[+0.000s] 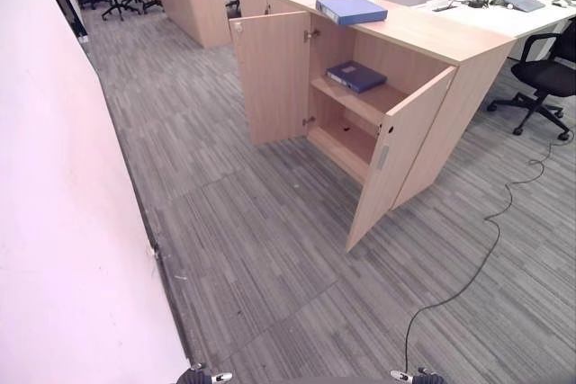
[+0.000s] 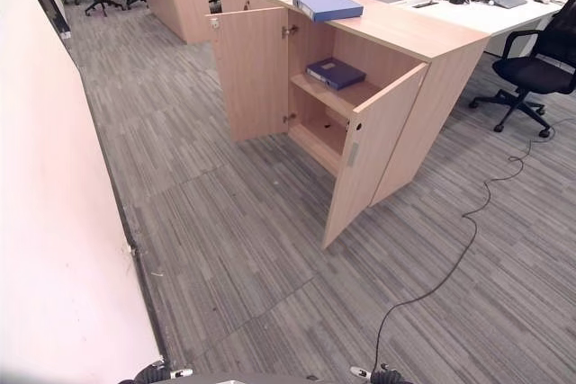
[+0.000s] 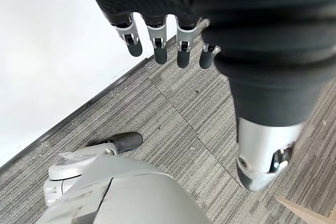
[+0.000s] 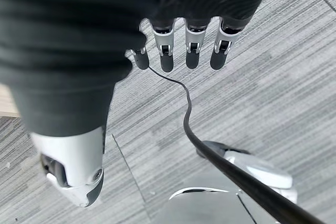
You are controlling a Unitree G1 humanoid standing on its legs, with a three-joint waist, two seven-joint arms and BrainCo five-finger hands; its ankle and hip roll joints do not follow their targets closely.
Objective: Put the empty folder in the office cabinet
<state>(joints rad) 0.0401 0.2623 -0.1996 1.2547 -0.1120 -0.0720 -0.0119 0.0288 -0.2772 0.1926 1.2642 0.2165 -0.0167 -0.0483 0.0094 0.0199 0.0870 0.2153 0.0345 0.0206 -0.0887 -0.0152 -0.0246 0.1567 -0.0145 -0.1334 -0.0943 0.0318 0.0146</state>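
We stand on grey striped carpet (image 1: 270,258) in an office. In the left eye view, a light wooden cabinet (image 1: 432,42) lies ahead with both doors open; a blue folder (image 1: 352,9) lies flat on top, long axis running left-far to right-near, and a darker blue folder (image 1: 356,75) rests on the upper shelf. In the left wrist view, our left hand (image 3: 157,40) hangs with relaxed, straight fingers, empty. In the right wrist view, our right hand (image 4: 178,45) hangs likewise. Both folders lie far ahead, slightly right, so we judge the right hand marginally nearer.
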